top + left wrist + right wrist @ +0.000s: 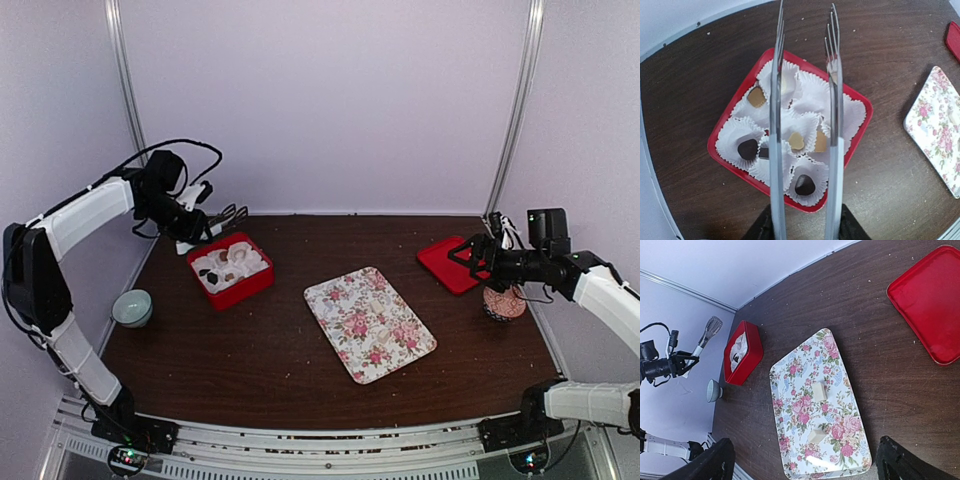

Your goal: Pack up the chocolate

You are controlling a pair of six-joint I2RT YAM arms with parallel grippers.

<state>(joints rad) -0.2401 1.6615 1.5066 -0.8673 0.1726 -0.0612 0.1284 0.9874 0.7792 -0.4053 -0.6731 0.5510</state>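
A red box (730,122) lined with white paper cups holds the chocolate: dark lumps (804,185) (747,149) and tan ones (796,141) (757,97). My left gripper (805,227) holds silver tongs (776,100), whose two arms stand apart above the box with nothing between the tips. From above, the left gripper (190,222) hangs at the box's (231,268) far left. Two pale chocolate lumps (819,390) (816,435) lie on the rose-printed tray (790,390). My right gripper (805,465) is open and holds nothing, hovering at the table's right side.
A red lid (450,262) lies at the back right beside the right gripper (470,255). A patterned cup (503,303) stands under the right arm. A small pale bowl (132,307) sits at the left edge. The flowered tray (369,322) lies mid-table.
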